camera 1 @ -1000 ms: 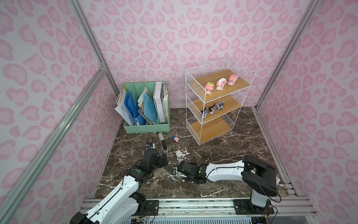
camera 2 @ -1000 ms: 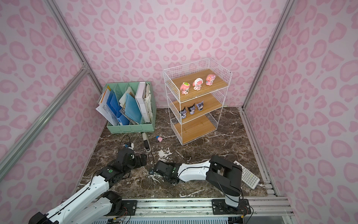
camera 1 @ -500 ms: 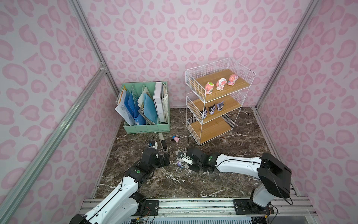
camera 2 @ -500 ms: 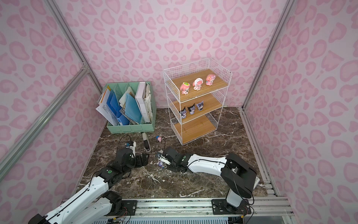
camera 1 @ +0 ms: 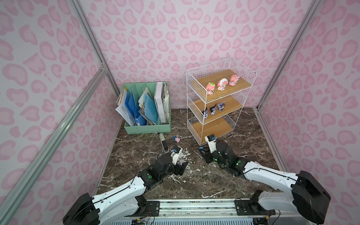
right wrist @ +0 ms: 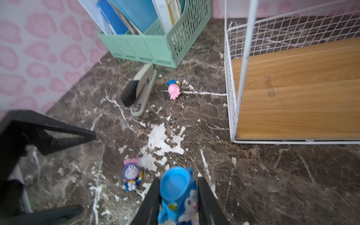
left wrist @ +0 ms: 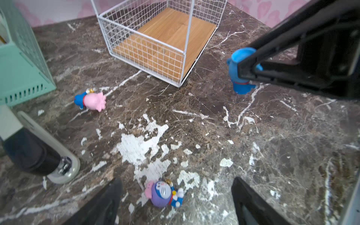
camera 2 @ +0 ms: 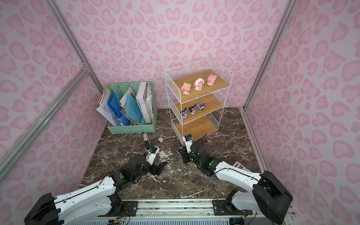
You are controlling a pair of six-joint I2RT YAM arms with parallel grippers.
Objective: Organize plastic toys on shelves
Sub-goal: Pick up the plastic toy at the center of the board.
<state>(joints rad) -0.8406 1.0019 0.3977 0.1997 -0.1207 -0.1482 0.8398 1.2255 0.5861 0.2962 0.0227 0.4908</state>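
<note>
- One dark marble counter (camera 1: 251, 142) holds everything.
- One set of white wire shelves (camera 1: 195, 88) stands at the back. It has three wooden boards. Three pink toys (camera 1: 222, 84) stand in a row on the top board. Three black-and-purple toys (camera 1: 213, 110) with pointy ears stand in a row on the middle board.
- One mint-green file box (camera 1: 148, 129) stands beside the shelves. It is full of white papers, blue folders and a thick white binder.
- Two robot arms reach in from the front.
- The left gripper (left wrist: 177, 180) has its fingers spread wide. Both fingers are in the air short of the purple toy (left wrist: 161, 194), and neither touches it.
- The right gripper (right wrist: 178, 181) has its fingers pinching the blue toy (right wrist: 177, 192), near the front bottom corner of the shelves.
- One white calculator (camera 2: 241, 166) peeks out from behind the right arm.
- One white-and-black stapler (right wrist: 140, 93) lies in front of the file box.
- Three tiny toys are not on the shelves. The blue toy is in the right fingers. The purple toy lies face up on the counter. The tiny pink toy (left wrist: 94, 101) lies on the counter between the stapler and the shelves.
</note>
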